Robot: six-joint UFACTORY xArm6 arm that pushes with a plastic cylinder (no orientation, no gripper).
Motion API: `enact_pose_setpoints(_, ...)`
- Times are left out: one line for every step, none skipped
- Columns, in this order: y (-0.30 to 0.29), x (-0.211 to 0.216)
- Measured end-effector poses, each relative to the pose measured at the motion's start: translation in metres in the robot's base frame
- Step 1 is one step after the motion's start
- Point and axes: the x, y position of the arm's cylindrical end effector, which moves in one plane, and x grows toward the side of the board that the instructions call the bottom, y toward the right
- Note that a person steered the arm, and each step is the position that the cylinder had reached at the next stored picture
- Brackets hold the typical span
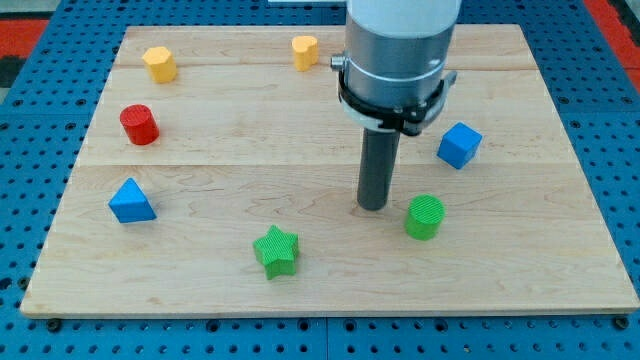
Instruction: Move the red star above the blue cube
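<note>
The blue cube (459, 145) sits at the view's right of the wooden board (230, 170). No red star shows in this view; the arm's wide body (395, 60) hides part of the board's top middle. The only red block in sight is a red cylinder (139, 124) at the view's left. My tip (373, 207) rests on the board below and left of the blue cube, just left of a green cylinder (425, 216), with a small gap between them.
A green star (276, 250) lies near the view's bottom, left of my tip. A blue triangle (131, 201) is at the left. Two yellow blocks (159, 63) (304, 51) sit near the top edge.
</note>
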Motion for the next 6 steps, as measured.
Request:
enact_pose_setpoints(-0.022, -0.083)
enact_pose_setpoints(-0.025, -0.129)
enact_pose_setpoints(-0.006, -0.150)
enact_pose_setpoints(0.035, -0.182)
enact_pose_setpoints(0.047, -0.182)
enact_pose_setpoints(0.053, -0.175)
